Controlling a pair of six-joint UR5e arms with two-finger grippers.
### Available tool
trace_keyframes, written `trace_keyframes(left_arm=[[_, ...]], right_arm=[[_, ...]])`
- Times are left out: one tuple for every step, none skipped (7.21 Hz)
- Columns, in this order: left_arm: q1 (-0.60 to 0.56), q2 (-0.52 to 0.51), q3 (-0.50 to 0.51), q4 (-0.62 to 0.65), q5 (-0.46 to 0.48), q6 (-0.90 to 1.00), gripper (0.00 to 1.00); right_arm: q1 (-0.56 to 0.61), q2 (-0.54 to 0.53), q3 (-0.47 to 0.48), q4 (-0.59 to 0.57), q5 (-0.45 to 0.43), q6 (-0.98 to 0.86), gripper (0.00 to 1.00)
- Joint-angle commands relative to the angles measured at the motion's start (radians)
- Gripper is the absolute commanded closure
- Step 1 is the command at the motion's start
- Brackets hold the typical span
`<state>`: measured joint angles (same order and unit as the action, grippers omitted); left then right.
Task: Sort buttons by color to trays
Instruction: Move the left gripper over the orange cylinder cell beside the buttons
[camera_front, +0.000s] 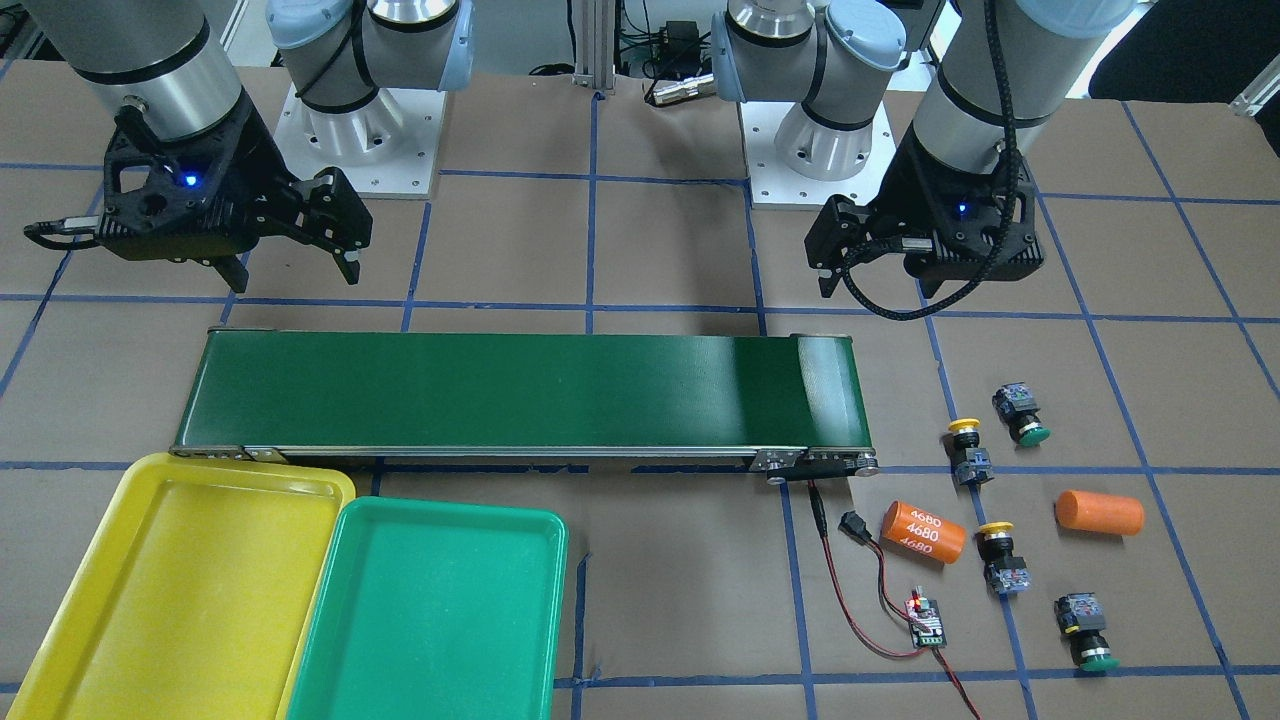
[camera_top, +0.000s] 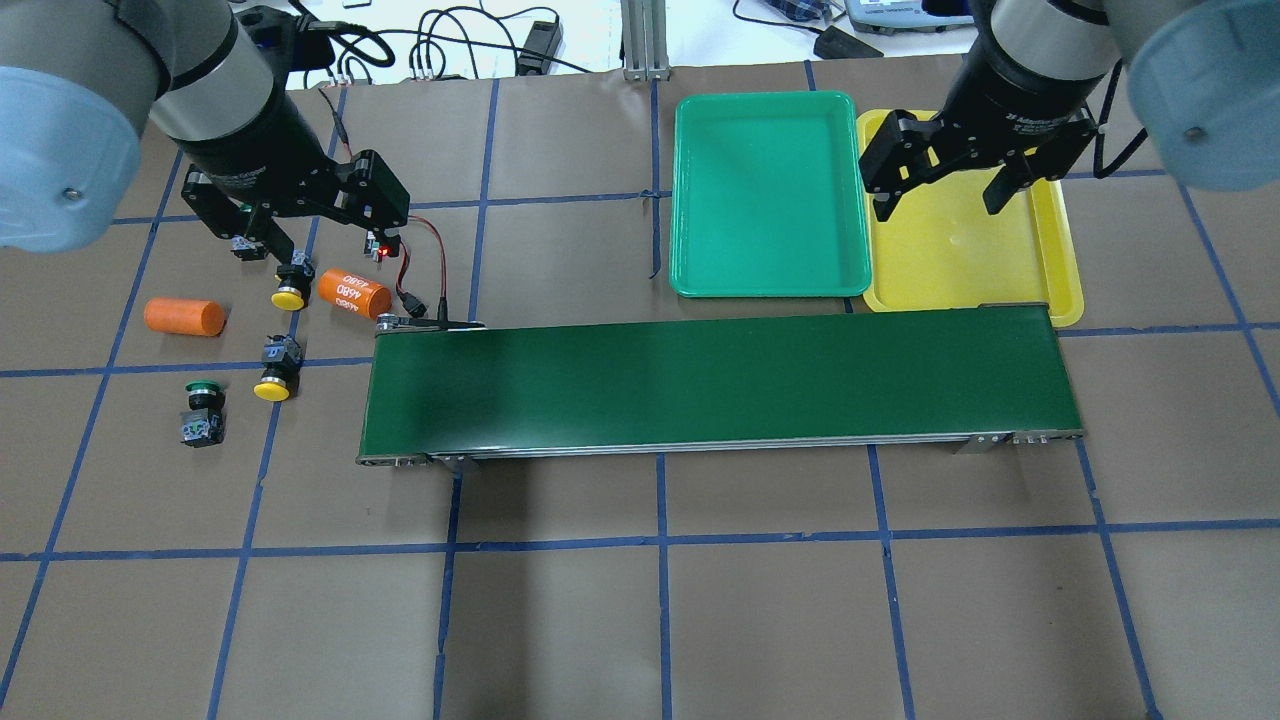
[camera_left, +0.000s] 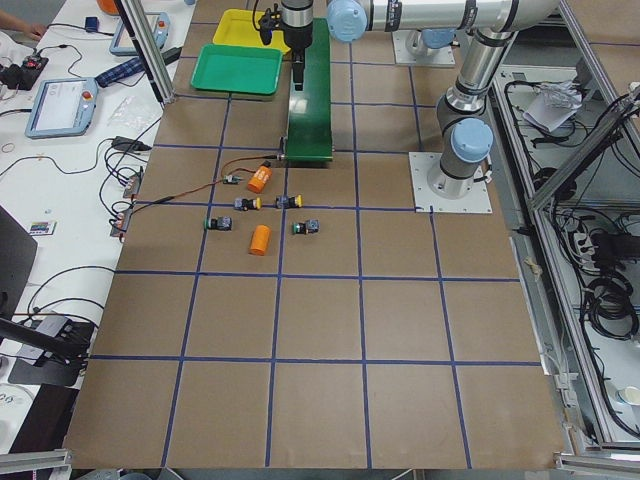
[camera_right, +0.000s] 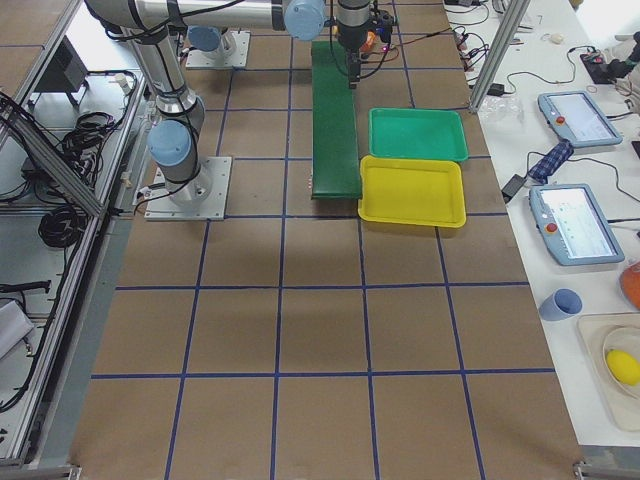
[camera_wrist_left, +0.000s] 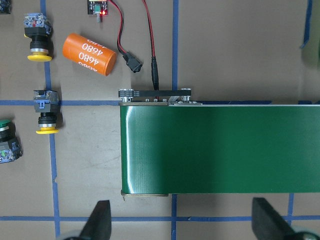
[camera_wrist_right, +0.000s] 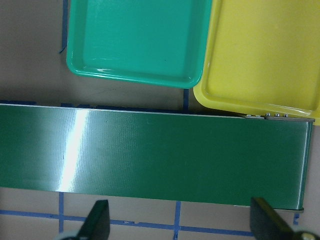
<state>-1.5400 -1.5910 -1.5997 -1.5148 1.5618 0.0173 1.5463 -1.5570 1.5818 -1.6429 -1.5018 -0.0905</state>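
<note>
Left gripper (camera_top: 312, 238) hangs with fingers apart near the buttons (camera_front: 970, 452) (all four lie on the table (camera_top: 640, 600)), right gripper (camera_top: 940, 200) likewise spread near the yellow tray (camera_top: 1055, 260).

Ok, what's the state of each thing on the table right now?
Left hand: open, empty.
Right hand: open, empty.
Yellow tray: empty.
Green tray: empty.
Conveyor belt: nothing on it.
Yellow buttons: both lying on their sides, unsorted.
Green buttons: both lying on their sides, unsorted.
Orange cylinders: lying down.
Circuit board: red light on.
</note>
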Motion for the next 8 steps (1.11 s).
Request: trace_keyframes(left_arm=[[0.000, 0.000, 0.003, 0.002, -0.005, 0.001, 0.00], [-0.002, 0.003, -0.003, 0.001, -0.002, 0.001, 0.00], [-0.002, 0.002, -0.003, 0.001, -0.009, 0.000, 0.00], [-0.003, 0.003, -0.005, 0.001, -0.009, 0.000, 0.00], [-0.003, 0.012, -0.017, 0.001, -0.012, 0.000, 0.00], [-0.003, 0.008, -0.017, 0.001, -0.005, 0.000, 0.00], [-0.003, 0.014, -0.008, 0.004, -0.002, 0.000, 0.00], [-0.002, 0.017, -0.015, 0.001, 0.000, 0.000, 0.00]], right_arm=[[-0.005, -0.009, 0.013, 0.000, -0.002, 0.000, 0.00], [0.000, -0.011, 0.015, 0.000, -0.002, 0.002, 0.00], [0.000, -0.011, 0.015, -0.002, -0.003, 0.002, 0.00], [0.000, -0.009, 0.014, -0.002, -0.006, 0.003, 0.00], [0.003, -0.014, 0.001, -0.006, -0.008, 0.005, 0.00], [0.003, -0.009, -0.002, -0.015, -0.005, 0.008, 0.00], [0.003, -0.012, -0.003, -0.017, -0.006, 0.003, 0.00], [0.003, -0.005, -0.002, -0.014, -0.006, 0.003, 0.00]])
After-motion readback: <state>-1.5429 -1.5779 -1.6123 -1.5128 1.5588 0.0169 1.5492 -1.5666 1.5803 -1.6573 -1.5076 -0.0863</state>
